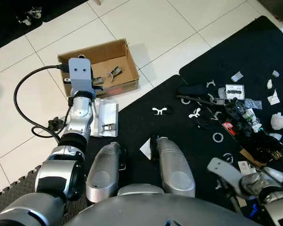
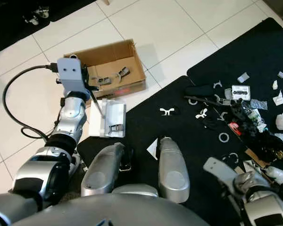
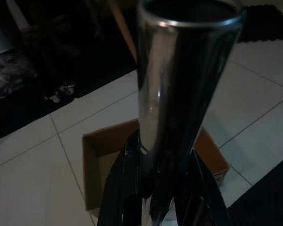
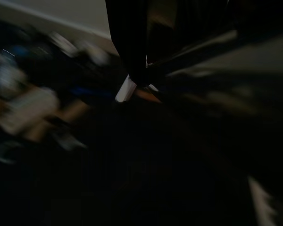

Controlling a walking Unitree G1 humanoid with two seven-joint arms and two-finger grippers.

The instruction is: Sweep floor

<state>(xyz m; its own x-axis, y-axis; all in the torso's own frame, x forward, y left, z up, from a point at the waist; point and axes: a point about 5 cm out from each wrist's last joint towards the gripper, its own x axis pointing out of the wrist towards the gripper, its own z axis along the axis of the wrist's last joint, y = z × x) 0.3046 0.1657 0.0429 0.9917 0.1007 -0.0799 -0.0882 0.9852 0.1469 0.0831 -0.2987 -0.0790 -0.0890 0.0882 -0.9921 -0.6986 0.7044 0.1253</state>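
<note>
1. Floor (image 1: 146,28) — white tile beside a black mat (image 1: 179,122) strewn with litter (image 1: 236,113).
2. Left gripper (image 3: 160,207) reaches forward beside the cardboard box (image 1: 114,59), jaws clamping a metal tube (image 3: 179,84).
3. Right gripper (image 4: 132,70) low over the litter — jaws' state unclear.

Brown cardboard box (image 1: 114,60) on white tiles (image 1: 151,26), black mat (image 1: 179,117) alongside

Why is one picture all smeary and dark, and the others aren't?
Right wrist view: dark and motion-blurred, the litter smeared. Left wrist view: dim, a shiny metal tube with glare above the cardboard box. Both eye views: bright and sharp.
</note>
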